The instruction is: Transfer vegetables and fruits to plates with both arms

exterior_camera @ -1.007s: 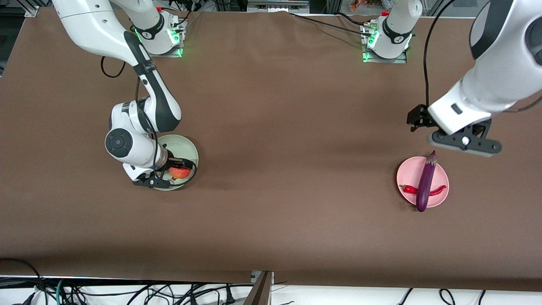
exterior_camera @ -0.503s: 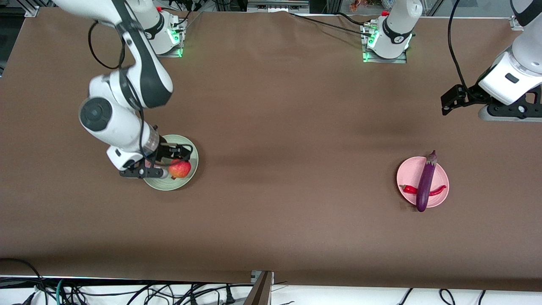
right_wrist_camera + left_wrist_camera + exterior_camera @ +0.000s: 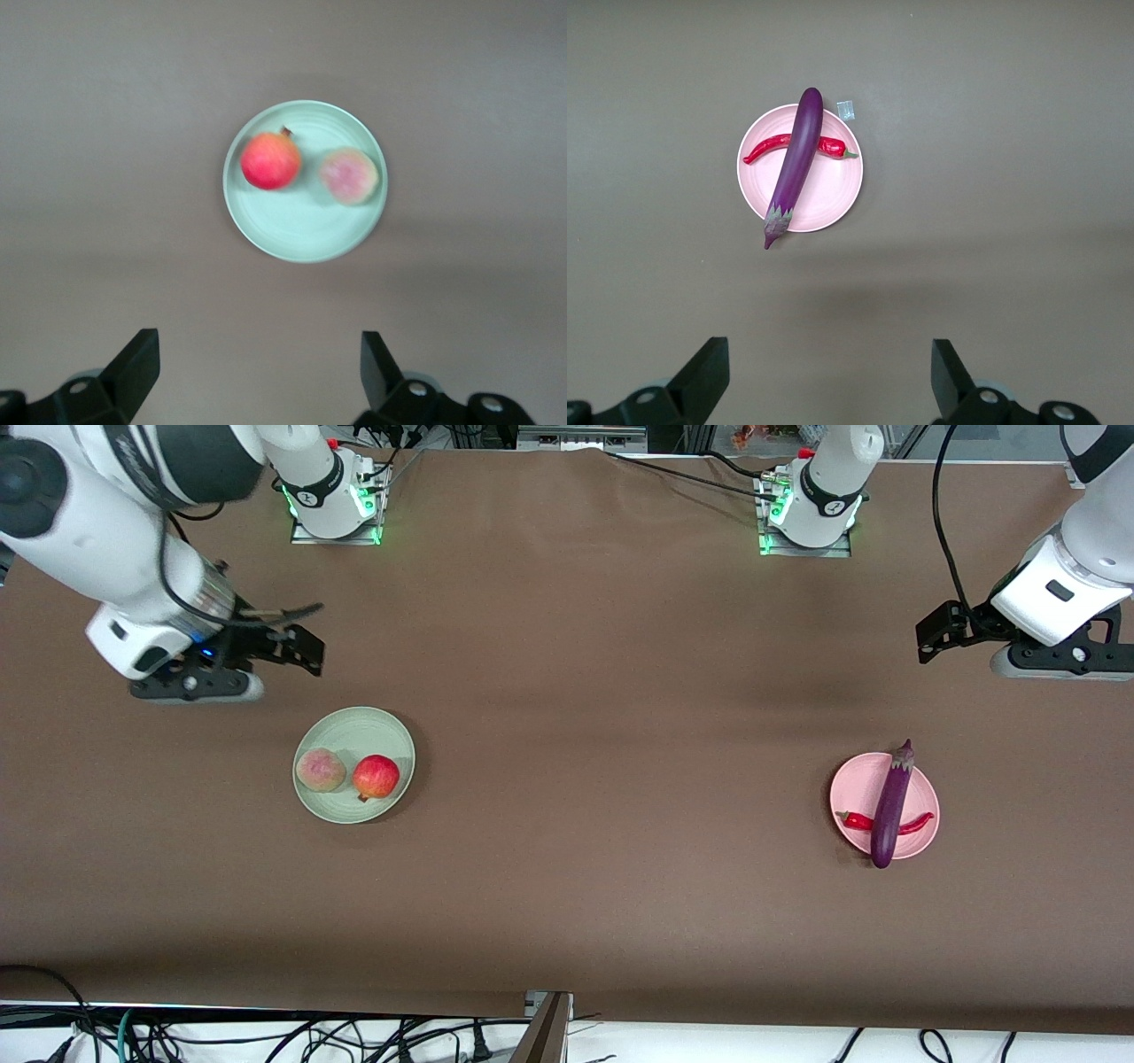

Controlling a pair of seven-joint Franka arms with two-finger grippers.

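Hanging above the bare counter (image 3: 567, 717) near its own end, the right gripper (image 3: 199, 682) has its jaws apart and empty. The green plate (image 3: 354, 731) carries the peach (image 3: 320, 770) and pomegranate (image 3: 376, 777), side by side. On the pink plate (image 3: 846, 784), the eggplant (image 3: 889, 808) lies across the chili pepper (image 3: 855, 821). The left gripper (image 3: 1054, 662) hangs jaws apart, empty.

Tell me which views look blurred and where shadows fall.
Front view: the right arm is smeared by motion; soft shadows lie beside the green plate and the pink plate. Right wrist view: slightly soft, the peach looks fuzzy. Left wrist view: sharp, the eggplant shows a gloss highlight.
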